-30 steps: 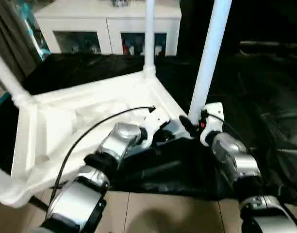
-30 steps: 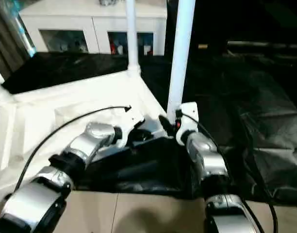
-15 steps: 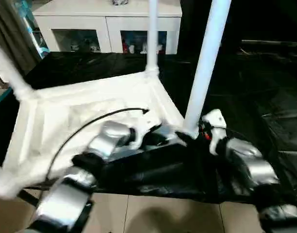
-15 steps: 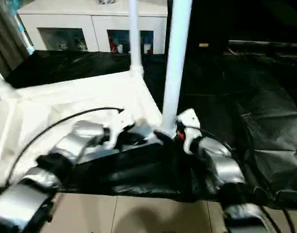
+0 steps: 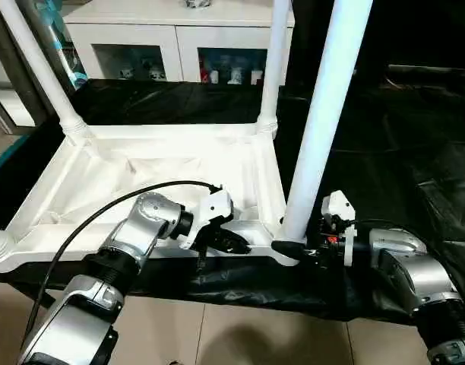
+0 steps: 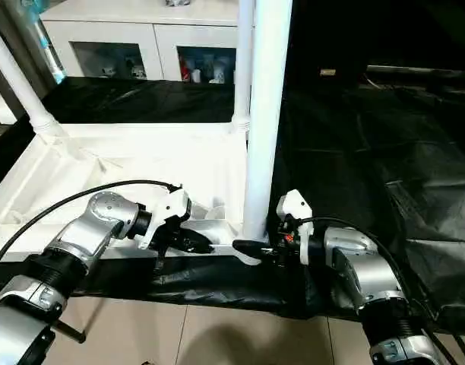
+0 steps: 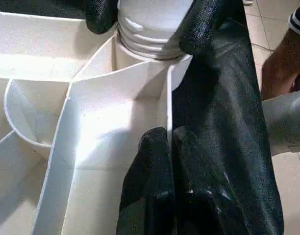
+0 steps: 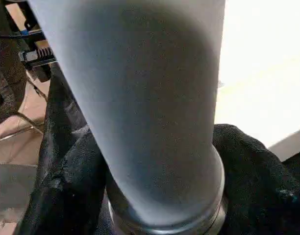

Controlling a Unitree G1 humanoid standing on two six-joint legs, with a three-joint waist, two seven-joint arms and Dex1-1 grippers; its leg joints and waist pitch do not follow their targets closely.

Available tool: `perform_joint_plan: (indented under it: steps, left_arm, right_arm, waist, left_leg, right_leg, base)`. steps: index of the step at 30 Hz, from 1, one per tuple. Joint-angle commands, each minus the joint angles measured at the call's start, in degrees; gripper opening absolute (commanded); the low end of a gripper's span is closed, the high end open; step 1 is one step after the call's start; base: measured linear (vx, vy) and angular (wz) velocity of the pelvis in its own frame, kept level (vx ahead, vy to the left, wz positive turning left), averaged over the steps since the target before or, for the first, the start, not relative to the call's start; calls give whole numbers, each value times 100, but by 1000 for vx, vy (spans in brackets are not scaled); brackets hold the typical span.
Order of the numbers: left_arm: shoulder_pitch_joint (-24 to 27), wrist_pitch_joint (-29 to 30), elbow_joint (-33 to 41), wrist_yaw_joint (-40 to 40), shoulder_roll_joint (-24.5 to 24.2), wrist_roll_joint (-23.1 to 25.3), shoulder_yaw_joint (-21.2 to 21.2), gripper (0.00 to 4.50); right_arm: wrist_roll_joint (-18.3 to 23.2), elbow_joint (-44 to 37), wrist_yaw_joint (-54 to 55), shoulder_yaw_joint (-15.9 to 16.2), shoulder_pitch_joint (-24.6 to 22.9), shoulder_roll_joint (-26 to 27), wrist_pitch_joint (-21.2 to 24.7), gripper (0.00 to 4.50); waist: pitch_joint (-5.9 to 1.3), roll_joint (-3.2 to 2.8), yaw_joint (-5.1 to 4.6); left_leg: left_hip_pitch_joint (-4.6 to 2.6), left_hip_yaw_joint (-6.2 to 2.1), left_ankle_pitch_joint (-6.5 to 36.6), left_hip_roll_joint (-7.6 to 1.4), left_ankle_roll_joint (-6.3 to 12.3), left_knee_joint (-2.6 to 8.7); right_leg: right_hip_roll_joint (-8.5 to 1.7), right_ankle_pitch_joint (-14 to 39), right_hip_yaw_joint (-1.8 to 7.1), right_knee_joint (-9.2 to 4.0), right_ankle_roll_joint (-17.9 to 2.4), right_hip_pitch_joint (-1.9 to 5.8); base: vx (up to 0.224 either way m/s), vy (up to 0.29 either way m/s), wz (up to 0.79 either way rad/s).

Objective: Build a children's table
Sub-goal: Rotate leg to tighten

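Observation:
The children's table lies upside down on black cloth, its white legs pointing up. My left gripper is shut on the thin rim wall near the closest right corner; the left wrist view shows its fingertips pinching that wall. The nearest leg stands in that corner socket. My right gripper reaches in from the right and closes around the leg's ribbed base, one black finger on each side. Two more legs stand at the far corners.
A white cabinet with glass-fronted compartments stands behind the table. Crumpled black cloth spreads to the right, and tiled floor lies in front. A person's leg is at the right edge in the left wrist view.
The whole view has shifted and steadied. My right gripper has turned at the foot of the nearest leg and lies level around it. My left gripper keeps its hold on the rim.

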State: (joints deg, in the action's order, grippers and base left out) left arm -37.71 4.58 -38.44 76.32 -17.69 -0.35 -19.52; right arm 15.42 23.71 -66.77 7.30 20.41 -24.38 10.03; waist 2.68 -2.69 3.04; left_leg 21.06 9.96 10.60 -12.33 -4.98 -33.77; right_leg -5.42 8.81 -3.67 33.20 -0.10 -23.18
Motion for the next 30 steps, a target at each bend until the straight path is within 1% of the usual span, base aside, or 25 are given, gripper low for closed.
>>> perform_joint_plan:
  steps: [1, 3, 4, 6, 8, 9, 10, 11, 12, 13, 14, 15, 16, 17, 18, 19, 20, 21, 22, 23, 24, 26, 27, 29, 30]
  left_arm:
    - [63, 65, 259, 133, -33, -62, -47, 0]
    - [52, 110, 254, -78, 47, -66, 17, 0]
    - [52, 110, 254, -78, 47, -66, 17, 0]
    - [-41, 195, 117, -454, 201, -30, 118, 0]
    - [-170, 244, -88, -868, 380, 11, 217, 0]
    - [-275, 226, -264, -1207, 523, 50, 286, 0]
    - [-329, 207, -357, -1376, 594, 72, 317, 0]
    - [-415, 224, -503, -1647, 711, 107, 358, 0]
    - [-488, 224, -624, -1936, 840, 144, 394, 0]
    - [-561, 252, -744, -2231, 976, 167, 440, 0]
    - [-641, 281, -875, -2524, 1134, 178, 485, 0]
    - [-693, 294, -958, -2702, 1234, 188, 507, 0]
    - [-754, 308, -1055, -2907, 1342, 212, 518, 0]
    - [-835, 299, -1185, -3168, 1482, 259, 515, 0]
    - [-851, 272, -1214, -3196, 1521, 281, 491, 0]
    - [-869, 241, -1250, -3214, 1558, 304, 466, 0]
    - [-891, 203, -1297, -3216, 1596, 327, 441, 0]
    - [-928, 120, -1378, -3148, 1652, 370, 394, 0]
    - [-948, 84, -1424, -3128, 1670, 392, 386, 0]
    - [-962, 58, -1455, -3112, 1670, 408, 380, 0]
    - [-973, 34, -1481, -3096, 1661, 422, 372, 0]
    - [-988, -57, -1522, -2955, 1545, 449, 325, 0]
    - [-987, -67, -1522, -2932, 1529, 449, 320, 0]
    - [-935, -142, -1443, -2589, 1377, 428, 260, 0]
    - [-919, -165, -1416, -2485, 1334, 424, 243, 0]
  right_arm:
    - [9, -92, -30, 61, 18, -4, 76, 301]
    - [-53, -63, 192, 50, 17, 79, 71, 288]
    - [-53, -63, 192, 50, 17, 79, 71, 281]
    - [-264, 144, 668, 5, 64, 184, 21, 276]
    - [-472, 467, 1372, -126, 174, 351, 5, 274]
    - [-555, 700, 1849, -237, 254, 477, 5, 273]
    - [-591, 808, 2057, -285, 292, 529, 0, 272]
    - [-617, 961, 2366, -364, 342, 617, 5, 272]
    - [-614, 1084, 2657, -450, 378, 725, 19, 272]
    - [-619, 1194, 2965, -532, 415, 828, 38, 272]
    - [-601, 1310, 3306, -632, 454, 958, 79, 272]
    - [-594, 1385, 3519, -686, 480, 1043, 96, 272]
    - [-602, 1473, 3762, -733, 511, 1139, 95, 272]
    - [-665, 1599, 4118, -747, 560, 1272, 74, 272]
    - [-673, 1633, 4170, -738, 579, 1331, 15, 272]
    - [-678, 1669, 4209, -732, 600, 1394, -43, 272]
    - [-682, 1706, 4231, -731, 627, 1466, -101, 272]
    - [-550, 1695, 4059, -757, 671, 1631, -166, 272]
    - [-479, 1674, 3965, -771, 686, 1690, -177, 307]
    - [-434, 1637, 3877, -770, 693, 1717, -173, 307]
    - [-399, 1592, 3789, -763, 695, 1734, -165, 342]
    - [-373, 1353, 3402, -621, 666, 1656, -126, 344]
    - [-373, 1324, 3353, -600, 660, 1639, -120, 351]
    - [-380, 1073, 2862, -389, 569, 1417, -99, 376]
    - [-366, 997, 2704, -341, 539, 1350, -91, 376]
  waist:
    - [-390, 71, -6]
    - [-388, 66, -16]
    - [-392, 68, -12]
    - [-381, 70, -20]
    - [-373, 73, -42]
    - [-367, 75, -62]
    - [-357, 64, -98]
    - [-359, 85, -128]
    - [-358, 87, -131]
    - [-363, 69, -138]
    - [-370, 80, -149]
    - [-376, 51, -147]
    - [-384, 58, -154]
    - [-385, 68, -148]
    - [-381, 64, -146]
    - [-393, 48, -141]
    - [-391, 54, -149]
    - [-392, 57, -141]
    - [-395, 13, -139]
    - [-392, 17, -146]
    - [-388, 13, -145]
    - [-393, 15, -141]
    - [-389, 15, -146]
    - [-392, 18, -132]
    - [-391, 55, -141]
  left_leg:
    - [-36, 54, 1145, -58, 465, 396]
    - [-26, 56, 1089, -55, 481, 393]
    - [-32, 56, 1093, -50, 477, 391]
    - [-36, 59, 1148, -53, 449, 397]
    - [-45, 58, 1253, -35, 373, 402]
    - [-58, 50, 1341, -19, 297, 409]
    - [-55, 42, 1411, -5, 215, 416]
    - [-60, 33, 1499, 6, 186, 416]
    - [-57, 24, 1504, 4, 187, 418]
    - [-40, 20, 1473, 11, 228, 414]
    - [-34, 29, 1392, 17, 259, 404]
    - [-38, 21, 1383, 9, 263, 409]
    - [-41, 29, 1345, 18, 273, 397]
    - [-32, 32, 1289, 23, 289, 394]
    - [-38, 36, 1308, 24, 303, 397]
    - [-41, 31, 1308, 21, 322, 394]
    - [-28, 33, 1313, 26, 344, 392]
    - [-24, 28, 1300, 25, 364, 394]
    - [-25, 29, 1319, 27, 399, 394]
    - [-19, 23, 1341, 22, 409, 402]
    - [-22, 21, 1381, 21, 414, 403]
    - [-26, 17, 1442, 18, 425, 406]
    - [-15, 15, 1443, 16, 429, 412]
    - [-25, 13, 1441, 9, 455, 411]
    - [-14, 20, 1417, 9, 470, 408]
  right_leg:
    - [-198, 1182, 151, -301, -1496, 315]
    - [-192, 1114, 150, -298, -1502, 310]
    - [-192, 1128, 148, -301, -1497, 313]
    - [-196, 1238, 153, -314, -1477, 304]
    - [-197, 1463, 152, -343, -1411, 289]
    - [-201, 1673, 147, -365, -1351, 279]
    - [-197, 1881, 142, -391, -1264, 271]
    - [-197, 2028, 137, -416, -1190, 275]
    - [-205, 2057, 140, -418, -1169, 282]
    - [-208, 2053, 140, -419, -1150, 291]
    - [-202, 1973, 143, -429, -1143, 287]
    - [-204, 1926, 142, -419, -1160, 288]
    - [-194, 1825, 141, -419, -1186, 277]
    - [-192, 1753, 139, -420, -1199, 285]
    - [-187, 1757, 137, -425, -1200, 277]
    - [-193, 1706, 134, -427, -1205, 284]
    - [-192, 1685, 134, -423, -1211, 284]
    - [-191, 1662, 127, -419, -1209, 298]
    - [-191, 1593, 127, -433, -1221, 293]
    - [-184, 1512, 123, -418, -1251, 305]
    - [-185, 1529, 120, -418, -1258, 305]
    - [-192, 1553, 119, -416, -1276, 318]
    - [-192, 1551, 120, -412, -1276, 321]
    - [-195, 1529, 119, -419, -1282, 328]
    - [-192, 1489, 124, -413, -1289, 330]
  base:
    - [0, 0, 0]
    - [0, 0, 0]
    - [0, 0, 0]
    - [0, 0, 0]
    - [0, 0, 0]
    - [0, 0, 0]
    - [0, 0, 0]
    - [0, 0, 0]
    - [0, 0, 0]
    - [0, 0, 0]
    - [0, 0, 0]
    - [0, 0, 0]
    - [0, 0, 0]
    - [0, 0, 0]
    - [0, 0, 0]
    - [0, 0, 0]
    - [0, 0, 0]
    - [0, 0, 0]
    - [0, 0, 0]
    - [0, 0, 0]
    - [0, 0, 0]
    - [0, 0, 0]
    - [0, 0, 0]
    - [0, 0, 0]
    - [0, 0, 0]
